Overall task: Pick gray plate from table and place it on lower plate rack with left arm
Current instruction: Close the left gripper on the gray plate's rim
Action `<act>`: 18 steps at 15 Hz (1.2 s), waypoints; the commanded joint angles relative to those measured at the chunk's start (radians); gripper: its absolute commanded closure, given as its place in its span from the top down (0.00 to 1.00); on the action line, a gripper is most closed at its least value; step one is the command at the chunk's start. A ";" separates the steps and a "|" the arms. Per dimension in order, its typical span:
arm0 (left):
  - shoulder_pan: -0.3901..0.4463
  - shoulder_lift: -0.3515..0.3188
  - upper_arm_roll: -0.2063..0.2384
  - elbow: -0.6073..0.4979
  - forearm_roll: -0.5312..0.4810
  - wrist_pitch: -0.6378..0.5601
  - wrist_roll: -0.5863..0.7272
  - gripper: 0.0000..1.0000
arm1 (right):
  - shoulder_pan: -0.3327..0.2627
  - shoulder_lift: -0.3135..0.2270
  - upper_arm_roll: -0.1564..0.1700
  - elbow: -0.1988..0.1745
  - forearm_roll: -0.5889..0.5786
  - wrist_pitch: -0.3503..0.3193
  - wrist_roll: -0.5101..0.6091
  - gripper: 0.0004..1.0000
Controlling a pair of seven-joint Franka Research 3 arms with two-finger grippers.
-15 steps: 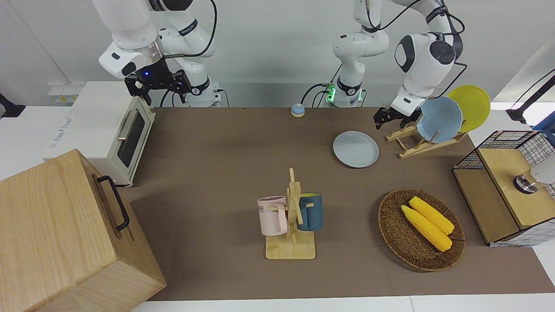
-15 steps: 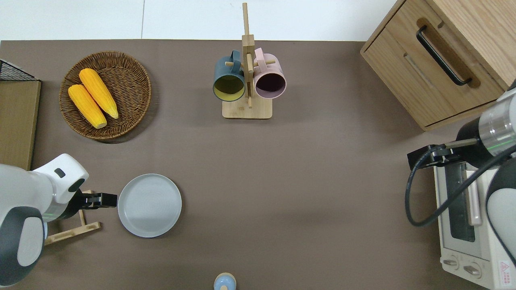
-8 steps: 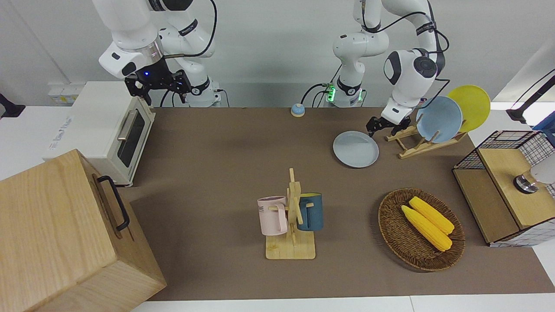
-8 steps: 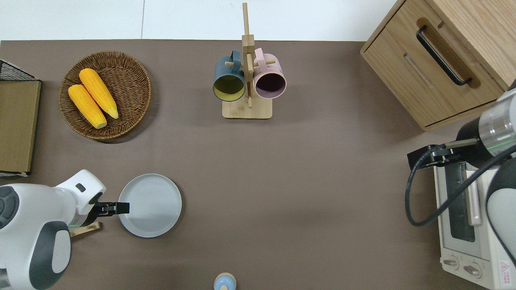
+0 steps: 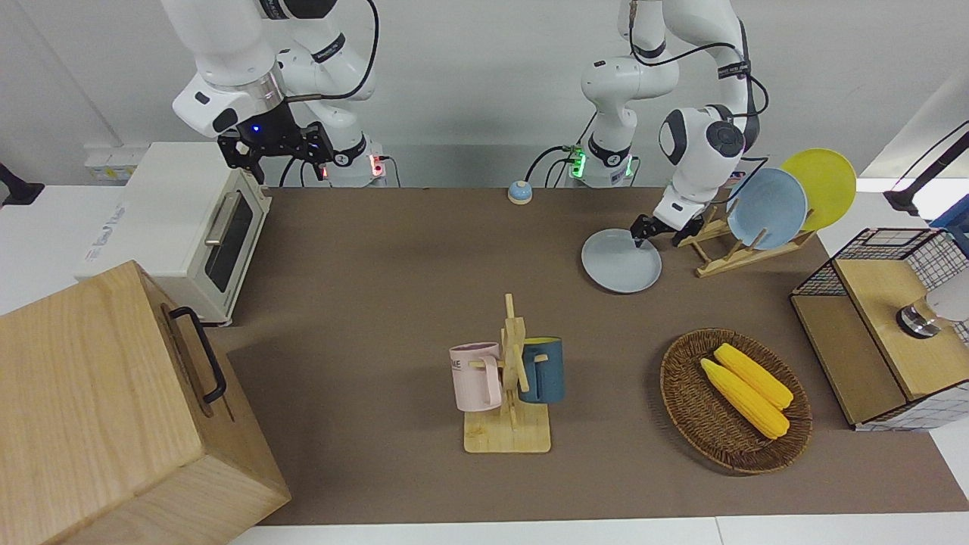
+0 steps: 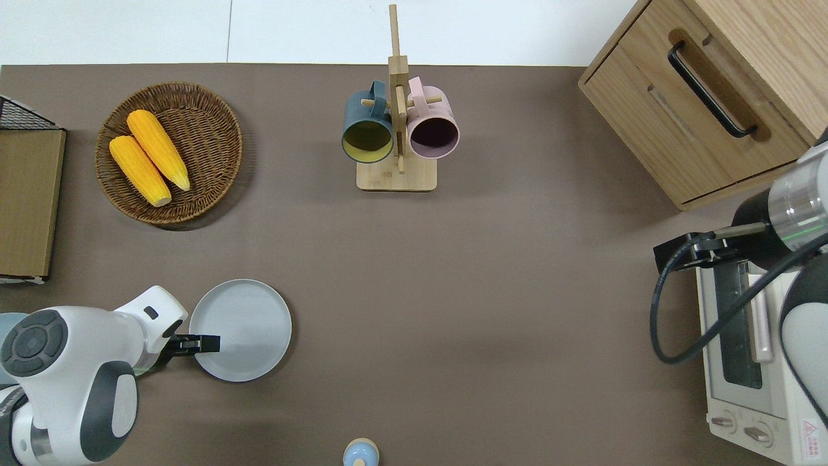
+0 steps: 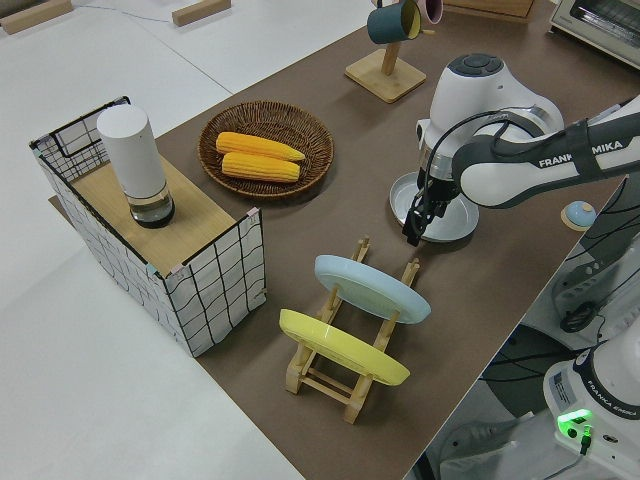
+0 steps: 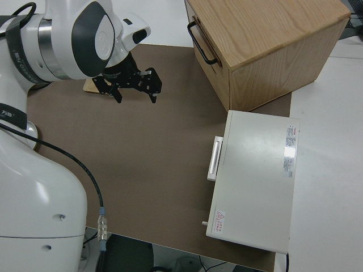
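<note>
Bright, even indoor light falls from above on all four views, with no harsh glare. The table [image 5: 378, 303] carries only soft, short shadows: a faint one under the wooden cabinet [image 5: 113, 409] at the right arm's end, another beneath the wicker basket [image 6: 169, 153]. The white toaster oven [image 8: 255, 181] shows a small bright patch on its top. Straight edges bow slightly toward the front view's corners. Focus is fairly sharp throughout

Plain white wall [image 5: 469, 68] — pale floor [image 7: 90, 380]; even, soft light
</note>
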State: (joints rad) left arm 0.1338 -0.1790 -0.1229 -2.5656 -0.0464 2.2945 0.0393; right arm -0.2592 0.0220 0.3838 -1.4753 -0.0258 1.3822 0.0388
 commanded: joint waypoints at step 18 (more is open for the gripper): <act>-0.005 0.059 0.000 0.004 -0.020 0.069 0.017 0.00 | -0.023 -0.002 0.021 0.007 -0.006 -0.012 0.012 0.98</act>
State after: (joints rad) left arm 0.1346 -0.1224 -0.1237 -2.5578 -0.0586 2.3600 0.0416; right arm -0.2592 0.0220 0.3838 -1.4753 -0.0258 1.3822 0.0388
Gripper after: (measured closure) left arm 0.921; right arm 0.013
